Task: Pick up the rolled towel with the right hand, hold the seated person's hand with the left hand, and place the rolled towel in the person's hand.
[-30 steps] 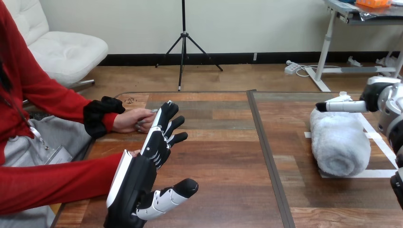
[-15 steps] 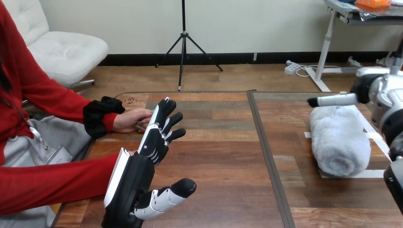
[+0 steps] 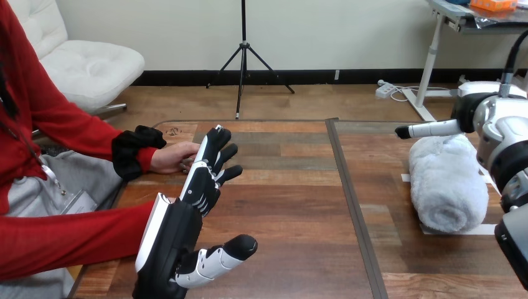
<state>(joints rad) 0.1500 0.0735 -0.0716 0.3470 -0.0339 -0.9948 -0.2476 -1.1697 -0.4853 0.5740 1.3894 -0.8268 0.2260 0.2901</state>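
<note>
**Towel on the bench, both hands off it**

The rolled towel (image 3: 448,184) lies on the bench (image 3: 299,212), its length running away from the robot, inside white tape marks (image 3: 464,229). The right hand (image 3: 436,129) hovers over the towel's far end; I cannot tell whether it is released or clenched. Well left of the towel, the left hand (image 3: 187,227) stands raised on edge, released, fingers (image 3: 208,165) straight and grasping nothing. The person's hand (image 3: 169,157) rests on the bench just beyond those fingers, farther from the towel; whether the two touch I cannot tell.
</note>
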